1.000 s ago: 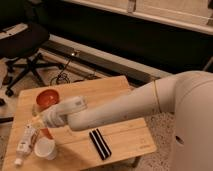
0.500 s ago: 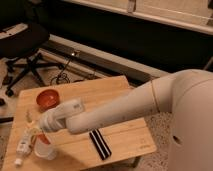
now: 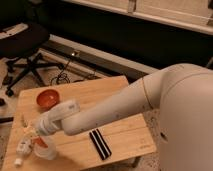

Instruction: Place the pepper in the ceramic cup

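Note:
The white ceramic cup stands near the front left corner of the wooden table. My gripper is right above the cup's left rim, at the end of the white arm that reaches in from the right. It is opening to let go of the orange-red pepper. The pepper hangs down with its lower end at or just inside the cup's mouth. The arm hides most of the pepper.
A round orange-red bowl sits at the table's back left. A long white tube lies just left of the cup. A black striped flat object lies at the front middle. A black office chair stands on the floor behind.
My gripper has moved only a little over the cup with the pepper, and has gone from shut to opening.

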Available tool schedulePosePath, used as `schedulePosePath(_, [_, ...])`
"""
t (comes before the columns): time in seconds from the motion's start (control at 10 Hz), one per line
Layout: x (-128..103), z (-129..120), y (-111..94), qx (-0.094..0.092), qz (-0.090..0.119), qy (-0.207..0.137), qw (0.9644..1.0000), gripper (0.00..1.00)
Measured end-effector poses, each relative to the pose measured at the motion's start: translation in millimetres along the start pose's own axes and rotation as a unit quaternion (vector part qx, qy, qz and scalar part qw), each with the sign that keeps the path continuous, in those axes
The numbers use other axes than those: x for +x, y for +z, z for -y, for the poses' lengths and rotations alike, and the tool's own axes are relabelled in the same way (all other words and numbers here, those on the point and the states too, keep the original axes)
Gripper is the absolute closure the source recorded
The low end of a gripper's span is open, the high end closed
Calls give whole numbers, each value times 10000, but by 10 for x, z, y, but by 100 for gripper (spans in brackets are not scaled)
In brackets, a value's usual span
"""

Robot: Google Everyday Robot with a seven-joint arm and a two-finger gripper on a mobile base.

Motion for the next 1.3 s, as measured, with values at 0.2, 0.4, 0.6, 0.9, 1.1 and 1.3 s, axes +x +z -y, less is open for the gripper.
schedulePosePath(0.2, [-40,67,-22,26,78,-13,10000,33])
schedulePosePath(0.4, [-50,93,-42,8,132,-3,9999,20])
schedulePosePath(0.6, [-22,94,-43,-25,114,25,9999,20])
schedulePosePath(0.9, [1,81,-24,-75,57,63,9999,20])
schedulePosePath(1.1, [5,89,-28,-71,53,73,9999,20])
schedulePosePath(1.3, [3,87,-26,-73,53,72,9999,20])
